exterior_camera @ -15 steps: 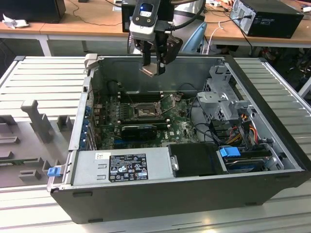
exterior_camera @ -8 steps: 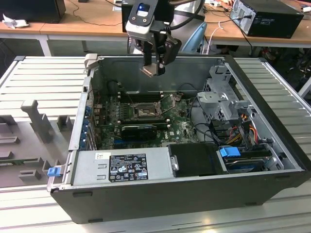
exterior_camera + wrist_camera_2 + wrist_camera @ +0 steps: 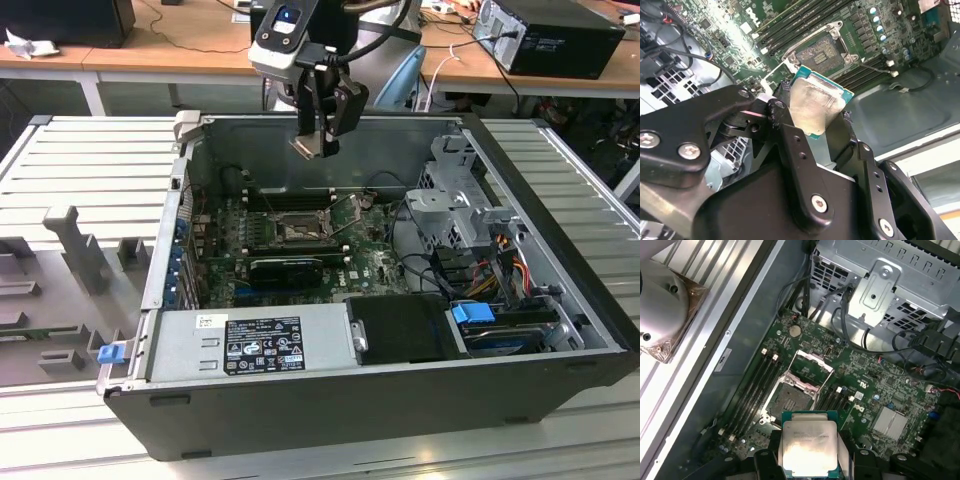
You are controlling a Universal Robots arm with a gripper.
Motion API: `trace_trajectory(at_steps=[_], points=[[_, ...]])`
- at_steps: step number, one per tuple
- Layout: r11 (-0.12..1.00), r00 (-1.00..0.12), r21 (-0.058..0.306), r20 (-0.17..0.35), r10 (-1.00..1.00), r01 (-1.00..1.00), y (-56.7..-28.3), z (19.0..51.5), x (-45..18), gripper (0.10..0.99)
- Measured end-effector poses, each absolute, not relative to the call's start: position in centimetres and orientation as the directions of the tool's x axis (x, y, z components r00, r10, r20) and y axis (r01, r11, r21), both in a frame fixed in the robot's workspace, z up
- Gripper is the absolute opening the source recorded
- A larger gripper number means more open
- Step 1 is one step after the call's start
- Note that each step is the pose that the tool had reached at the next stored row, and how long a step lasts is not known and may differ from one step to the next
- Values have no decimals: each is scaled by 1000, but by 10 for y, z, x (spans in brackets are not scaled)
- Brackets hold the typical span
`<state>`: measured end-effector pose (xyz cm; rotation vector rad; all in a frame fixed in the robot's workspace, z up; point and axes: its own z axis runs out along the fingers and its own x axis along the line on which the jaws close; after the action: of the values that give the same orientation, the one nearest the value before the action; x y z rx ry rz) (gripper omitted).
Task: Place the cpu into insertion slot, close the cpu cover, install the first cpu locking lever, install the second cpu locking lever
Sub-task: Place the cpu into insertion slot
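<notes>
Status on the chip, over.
Gripper shut on chip, high above the board. Socket empty, cover open. Path down looks clear.

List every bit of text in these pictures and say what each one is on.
Nothing can be quoted.
Power supply label: print too small to read.
Small white label beside it: too small.
cpu top: faint marking, unreadable.
Case-wall sticker: too small.
Motherboard white markings: not legible.

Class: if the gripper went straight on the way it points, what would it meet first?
The gripper's held cpu would probably meet the open insertion slot below; depth is unclear, so it could land on the motherboard beside it.
</notes>
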<state>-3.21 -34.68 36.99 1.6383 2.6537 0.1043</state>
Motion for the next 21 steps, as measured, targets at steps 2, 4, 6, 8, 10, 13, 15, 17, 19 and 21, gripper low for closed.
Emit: trace_trajectory(at_steps=[2,4,6,8,10,13,15,17,19,21], points=[[433,-435,68,17,900,899,-347,370,-32,525],[417,-419,68,17,908,906,-347,369,-32,525],[388,-389,68,17,921,919,-347,369,-32,525],[361,-363,68,17,932,930,-347,369,-32,525],[338,-339,68,17,940,939,-347,368,-32,525],[310,-312,68,16,950,948,-347,366,-32,525],[248,-250,68,16,968,966,-347,363,-32,525],[206,-207,68,16,978,976,-347,361,-32,525],[184,-185,69,16,983,981,-347,359,-32,525],[167,-169,69,17,986,984,-347,358,-32,525]])
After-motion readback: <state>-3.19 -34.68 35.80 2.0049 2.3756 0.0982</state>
